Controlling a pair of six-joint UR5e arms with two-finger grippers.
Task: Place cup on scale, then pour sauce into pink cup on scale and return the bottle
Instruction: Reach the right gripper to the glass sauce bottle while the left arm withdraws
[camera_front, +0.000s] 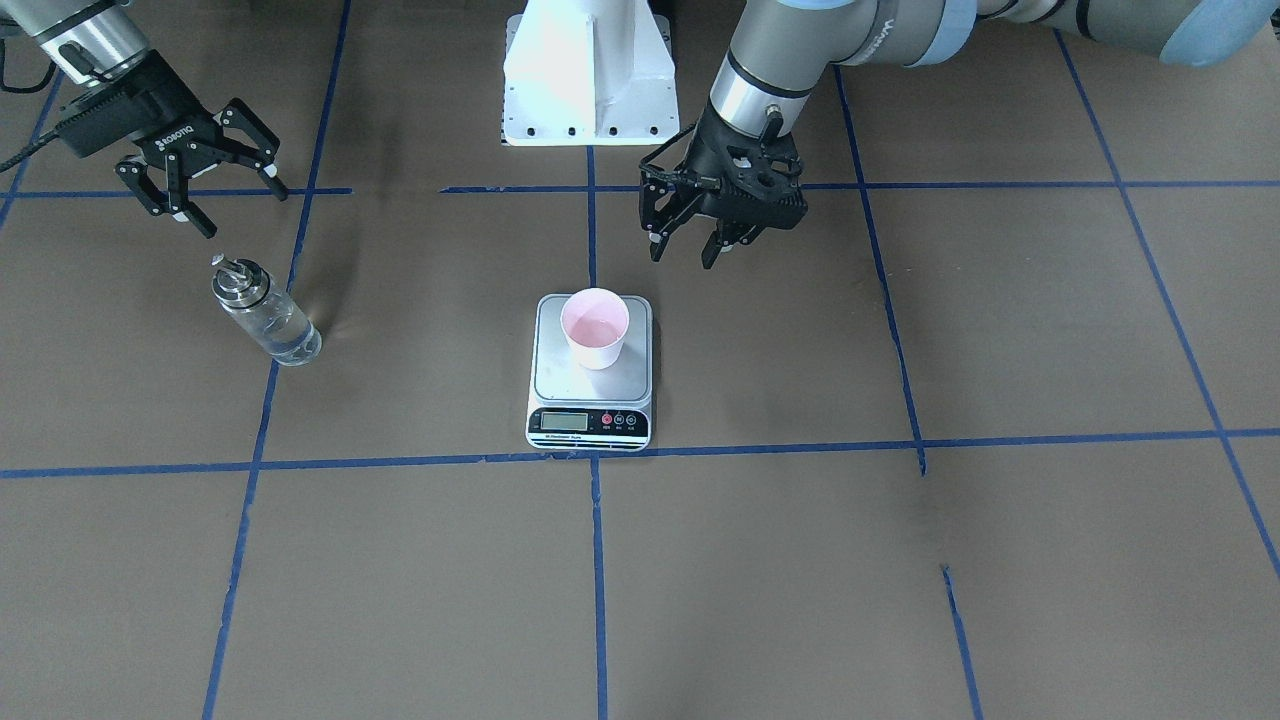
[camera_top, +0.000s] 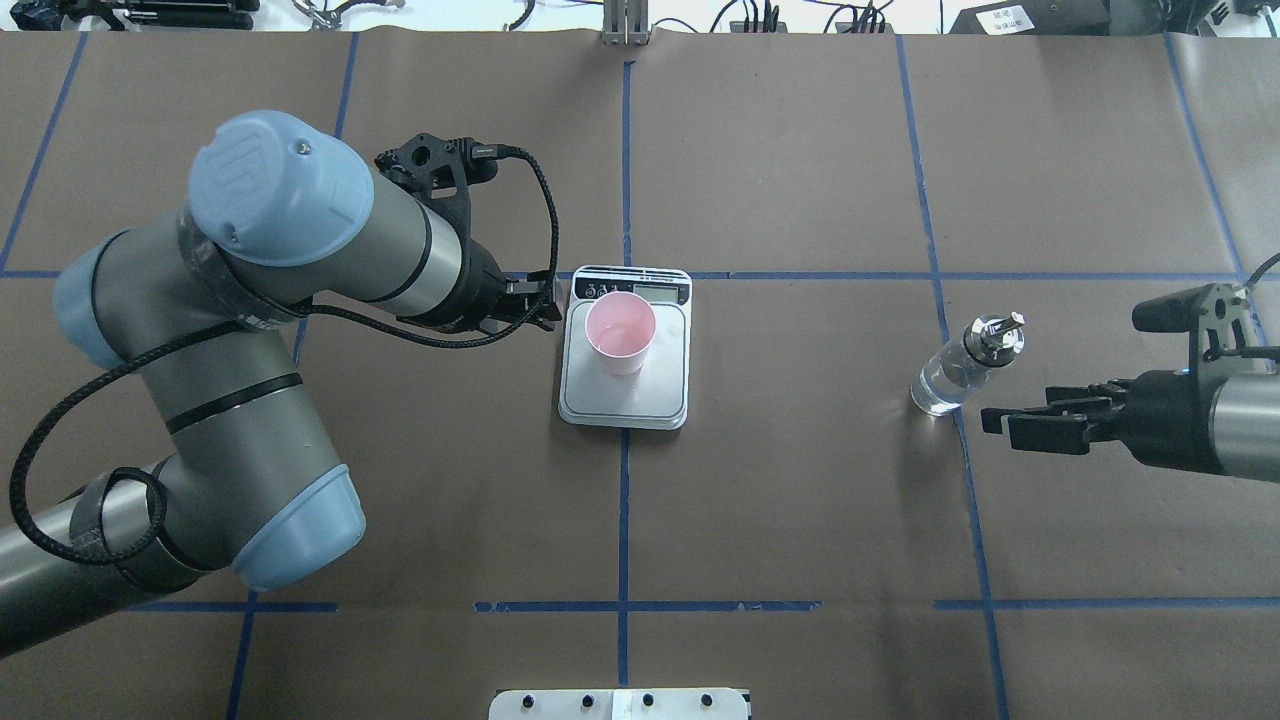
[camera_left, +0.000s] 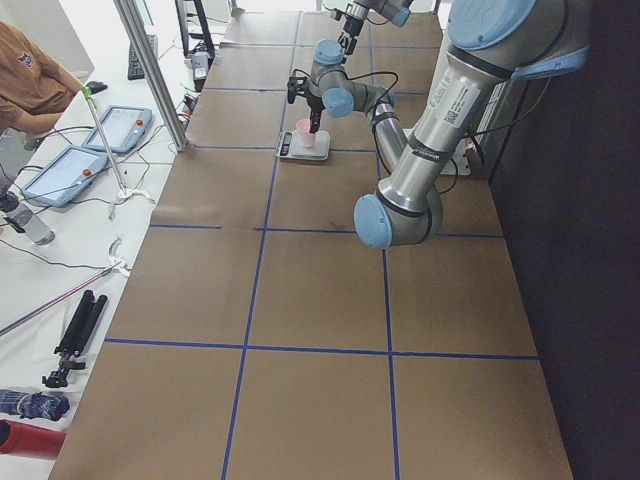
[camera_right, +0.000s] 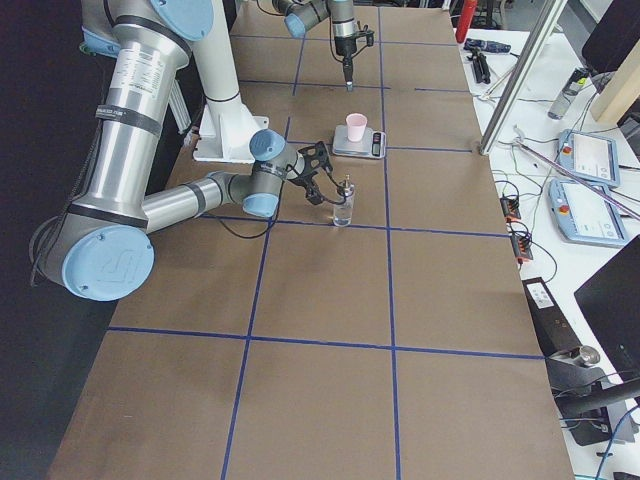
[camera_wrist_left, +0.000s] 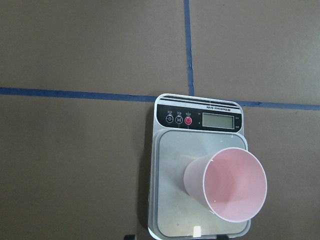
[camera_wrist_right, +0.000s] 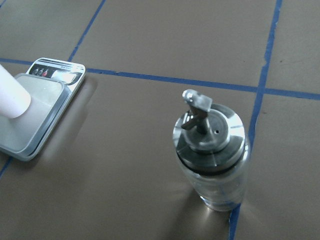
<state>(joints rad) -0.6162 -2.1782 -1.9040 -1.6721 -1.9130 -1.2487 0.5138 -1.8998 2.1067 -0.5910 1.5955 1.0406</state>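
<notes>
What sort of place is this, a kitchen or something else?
Probably a robot test lab, not a kitchen. A left robot arm and a right robot arm reach over a table gridded with blue tape, and control tablets lie on a side bench.

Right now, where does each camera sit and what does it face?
Front-facing: across the table, looking steeply down; left gripper, right gripper.
Overhead: behind and above, looking forward; left arm, right arm.
Exterior left: table's left end; left arm near.
Exterior right: right end; right arm near.
Left wrist: looks down on cup.
Right wrist: looks down on bottle.
All share the scale.
</notes>
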